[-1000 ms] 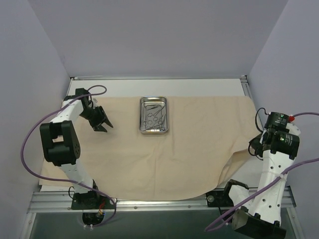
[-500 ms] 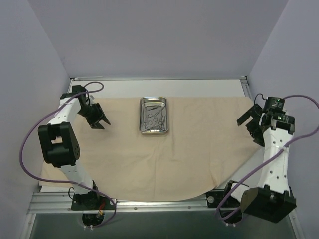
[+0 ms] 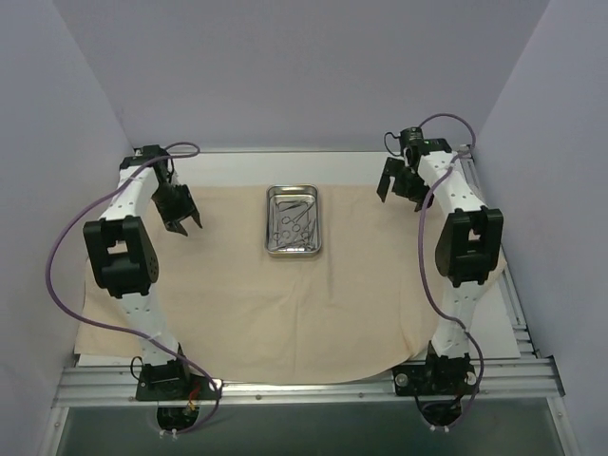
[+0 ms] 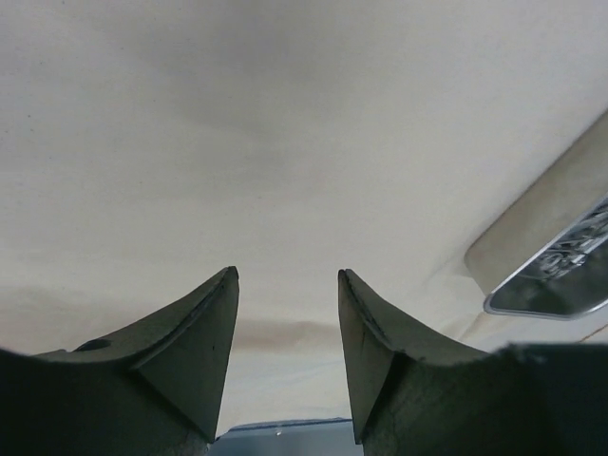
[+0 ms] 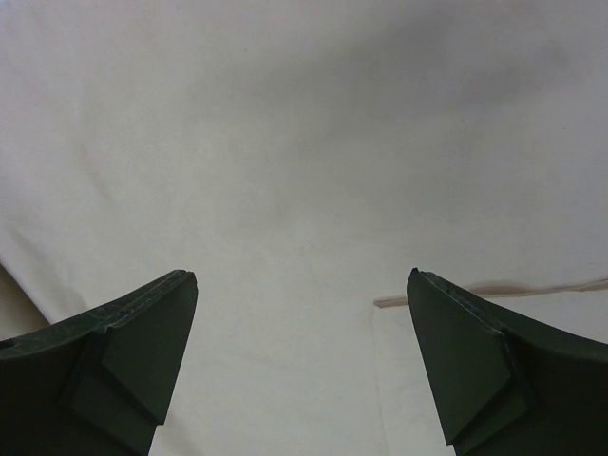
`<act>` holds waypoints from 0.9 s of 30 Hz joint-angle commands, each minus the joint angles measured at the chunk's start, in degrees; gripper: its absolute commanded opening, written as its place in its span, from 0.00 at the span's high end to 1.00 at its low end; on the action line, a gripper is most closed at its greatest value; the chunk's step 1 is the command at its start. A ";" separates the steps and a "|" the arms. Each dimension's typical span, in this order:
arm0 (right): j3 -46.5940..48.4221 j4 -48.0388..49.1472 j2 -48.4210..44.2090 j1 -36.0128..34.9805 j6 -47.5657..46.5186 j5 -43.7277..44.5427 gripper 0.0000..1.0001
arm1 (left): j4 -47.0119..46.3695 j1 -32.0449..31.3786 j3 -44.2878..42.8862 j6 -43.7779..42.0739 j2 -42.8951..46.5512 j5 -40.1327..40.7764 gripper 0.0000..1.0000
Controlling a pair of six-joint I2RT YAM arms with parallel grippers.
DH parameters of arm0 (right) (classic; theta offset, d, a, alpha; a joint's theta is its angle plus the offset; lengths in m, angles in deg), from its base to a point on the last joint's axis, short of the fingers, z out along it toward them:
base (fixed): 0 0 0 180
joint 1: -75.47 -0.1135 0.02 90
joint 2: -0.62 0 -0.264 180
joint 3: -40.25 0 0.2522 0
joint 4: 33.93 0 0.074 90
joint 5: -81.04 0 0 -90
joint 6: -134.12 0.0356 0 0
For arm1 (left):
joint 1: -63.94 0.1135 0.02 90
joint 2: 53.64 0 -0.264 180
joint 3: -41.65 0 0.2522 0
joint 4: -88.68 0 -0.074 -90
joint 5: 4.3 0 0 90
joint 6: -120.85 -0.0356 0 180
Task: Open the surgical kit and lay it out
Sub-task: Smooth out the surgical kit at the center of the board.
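Right gripper (image 5: 302,275) gapes wide, left gripper (image 4: 288,275) half-parted, both empty; dipping risks snagging the cloth wrap (image 3: 285,304) beneath, shifting the steel tray (image 3: 269,223).

White table (image 3: 304,167) is mostly covered by the beige cloth wrap (image 3: 285,304), spread flat right on it. Bare table only shows along the far edge and near right.
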 commanded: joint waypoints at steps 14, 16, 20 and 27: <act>-2.09 -0.16 11.63 -4.54 -4.81 2.26 0.00 | 13.19 -4.26 -16.67 0.76 -20.22 9.31 0.58; -1.30 0.28 13.21 -4.54 -5.07 2.70 0.00 | 13.55 -4.18 -19.83 0.85 -23.11 9.31 0.60; 1.95 0.72 18.13 -4.54 -5.77 3.49 0.00 | 14.78 -4.26 -25.81 1.47 -27.87 8.53 0.61; 10.04 0.90 26.05 -4.19 -6.74 4.98 0.00 | 14.34 -4.35 -34.77 2.26 -35.08 6.24 0.63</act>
